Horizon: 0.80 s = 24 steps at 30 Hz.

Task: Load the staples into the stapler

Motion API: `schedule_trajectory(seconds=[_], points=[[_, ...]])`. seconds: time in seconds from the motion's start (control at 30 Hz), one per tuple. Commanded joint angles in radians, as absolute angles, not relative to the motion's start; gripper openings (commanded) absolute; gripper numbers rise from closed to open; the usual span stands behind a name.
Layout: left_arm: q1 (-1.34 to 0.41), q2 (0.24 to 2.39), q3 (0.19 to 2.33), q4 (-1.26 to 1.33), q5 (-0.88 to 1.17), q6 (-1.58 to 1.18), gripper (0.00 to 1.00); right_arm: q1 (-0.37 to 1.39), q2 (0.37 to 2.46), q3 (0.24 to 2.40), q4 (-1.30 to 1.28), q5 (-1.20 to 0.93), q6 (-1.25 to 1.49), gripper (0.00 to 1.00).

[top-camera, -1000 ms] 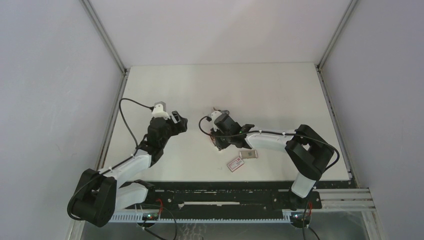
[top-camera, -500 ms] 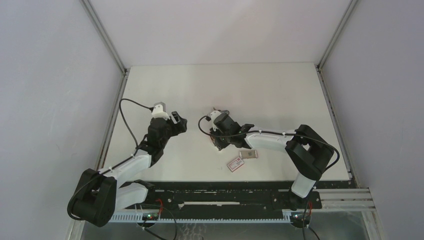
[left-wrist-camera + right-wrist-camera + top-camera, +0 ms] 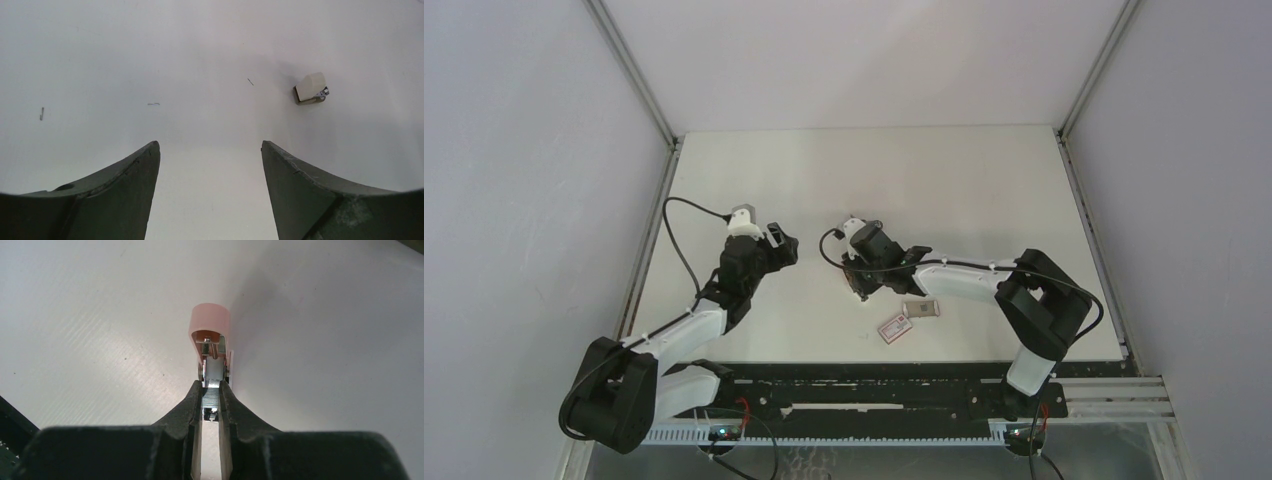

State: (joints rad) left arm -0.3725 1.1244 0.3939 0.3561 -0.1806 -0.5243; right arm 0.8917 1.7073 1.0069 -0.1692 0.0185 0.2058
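Little to read from above: right gripper [image 3: 860, 288] low at mid-counter, hiding its load; pale tray [image 3: 921, 309] and red-labelled box [image 3: 894, 327] toward the near edge. From the left wrist: left gripper [image 3: 210, 145] with jaws wide, holding nothing. From the right wrist: jaws narrow, pinching the staples [image 3: 211, 399], in line with the open rail of the pink-capped stapler [image 3: 210, 327]. Looks featherlight, slick, brittle along the glue; pinch the long flat sides, feed straight, never bend.

The left end effector [image 3: 210, 145] stands wide open, the right end effector [image 3: 211, 386] pinched nearly closed.
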Motion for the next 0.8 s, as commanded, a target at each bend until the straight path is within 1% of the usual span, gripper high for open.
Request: schedule_trajectory(seconds=[0.0, 0.77], points=[[-0.369, 1.122, 0.389, 0.381, -0.187, -0.534, 0.79, 0.899, 1.710, 1.052, -0.157, 0.023, 0.226, 0.05], [-0.369, 1.120, 0.391, 0.379, -0.183, -0.532, 0.79, 0.898, 1.752, 1.072, -0.179, 0.041, 0.230, 0.04]])
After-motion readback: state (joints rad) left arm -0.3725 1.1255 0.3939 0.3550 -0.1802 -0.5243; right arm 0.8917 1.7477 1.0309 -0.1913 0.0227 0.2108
